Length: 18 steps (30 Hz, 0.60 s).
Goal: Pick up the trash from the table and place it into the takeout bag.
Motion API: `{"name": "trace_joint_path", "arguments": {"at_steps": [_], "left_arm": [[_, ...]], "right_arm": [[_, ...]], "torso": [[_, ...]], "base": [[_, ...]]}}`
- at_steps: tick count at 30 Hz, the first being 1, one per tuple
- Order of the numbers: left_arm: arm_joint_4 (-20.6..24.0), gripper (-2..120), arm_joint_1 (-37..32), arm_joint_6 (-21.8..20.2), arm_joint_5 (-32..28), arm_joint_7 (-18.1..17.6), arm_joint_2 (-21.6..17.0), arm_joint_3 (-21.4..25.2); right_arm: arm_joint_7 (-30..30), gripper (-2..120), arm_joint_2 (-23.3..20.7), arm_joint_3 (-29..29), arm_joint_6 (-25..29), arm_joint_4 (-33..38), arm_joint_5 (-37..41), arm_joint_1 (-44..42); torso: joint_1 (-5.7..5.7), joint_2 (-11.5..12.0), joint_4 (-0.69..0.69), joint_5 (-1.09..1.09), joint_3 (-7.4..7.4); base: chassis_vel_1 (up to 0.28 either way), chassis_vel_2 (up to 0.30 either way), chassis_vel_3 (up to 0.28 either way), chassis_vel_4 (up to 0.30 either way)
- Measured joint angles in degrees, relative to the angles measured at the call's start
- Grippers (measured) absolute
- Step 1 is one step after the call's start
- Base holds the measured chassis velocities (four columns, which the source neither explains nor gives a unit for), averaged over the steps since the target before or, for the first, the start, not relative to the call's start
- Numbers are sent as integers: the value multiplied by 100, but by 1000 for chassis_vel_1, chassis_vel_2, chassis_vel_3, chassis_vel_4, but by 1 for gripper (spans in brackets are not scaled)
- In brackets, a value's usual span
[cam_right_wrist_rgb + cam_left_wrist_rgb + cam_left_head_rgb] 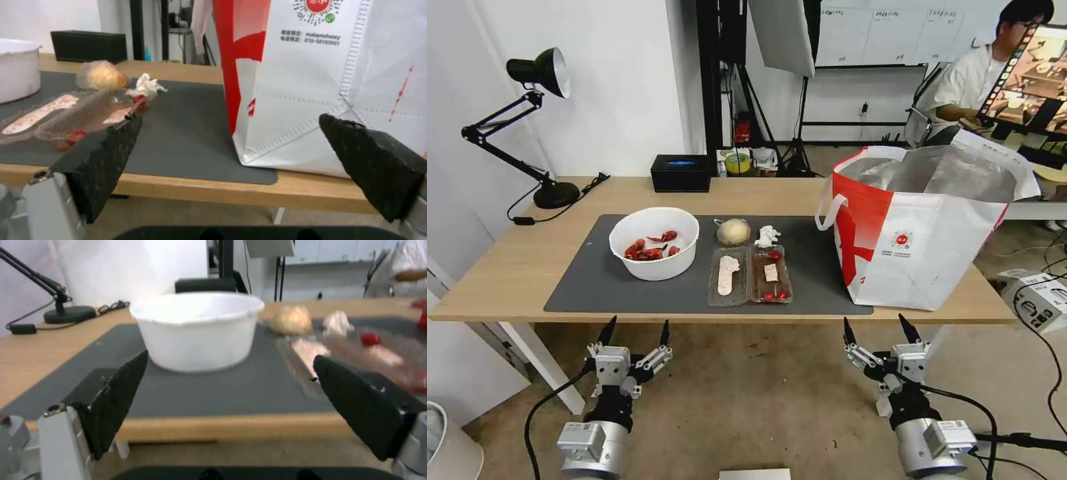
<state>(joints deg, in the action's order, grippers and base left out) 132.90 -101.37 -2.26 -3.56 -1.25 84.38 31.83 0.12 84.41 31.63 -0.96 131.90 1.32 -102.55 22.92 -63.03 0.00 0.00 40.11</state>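
Both my left gripper (635, 333) and right gripper (878, 328) are held spread in front of the worktop's (507, 280) near edge, left one nearer the white round bowl of red shells (654, 243), just beyond it.

In the left wrist view, the clear two-part tray (356, 353) beyond the left gripper's (229, 386) far finger smears into blur, its red bits mere blobs. Ahead of the right gripper (231, 156), the takeout bag (320, 83) runs off the frame's edge, its small print readable.
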Motion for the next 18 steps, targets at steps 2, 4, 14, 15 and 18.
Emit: {"name": "trace_joint_path", "arguments": {"at_steps": [2,4,14,15,18], "left_arm": [[23,100,37,-43,-69,-25,-31,7],[208,100,326,-415,-645,-227,-287,63],[628,100,985,-1257,-1944,-689,-865,187],[680,100,1119,-1359,-2235,-746,-968,183],[648,100,1137,-1362,-2338,-718,-983,139]], "right_arm": [[8,100,-71,11,-47,11,58,31],[86,100,-578,89,-394,94,501,264],[267,100,-1806,269,-1235,290,1575,815],[316,100,-2132,318,-1457,338,1858,961],[386,100,-2625,392,-1792,417,2290,1179]], "torso": [[0,0,0,0,0],[1,0,1,0,0],[0,1,0,0,1],[1,0,-2,3,0],[1,0,0,0,1]], "base": [[0,0,0,0],[0,0,0,0],[0,0,0,0],[0,0,0,0],[0,0,0,0]]}}
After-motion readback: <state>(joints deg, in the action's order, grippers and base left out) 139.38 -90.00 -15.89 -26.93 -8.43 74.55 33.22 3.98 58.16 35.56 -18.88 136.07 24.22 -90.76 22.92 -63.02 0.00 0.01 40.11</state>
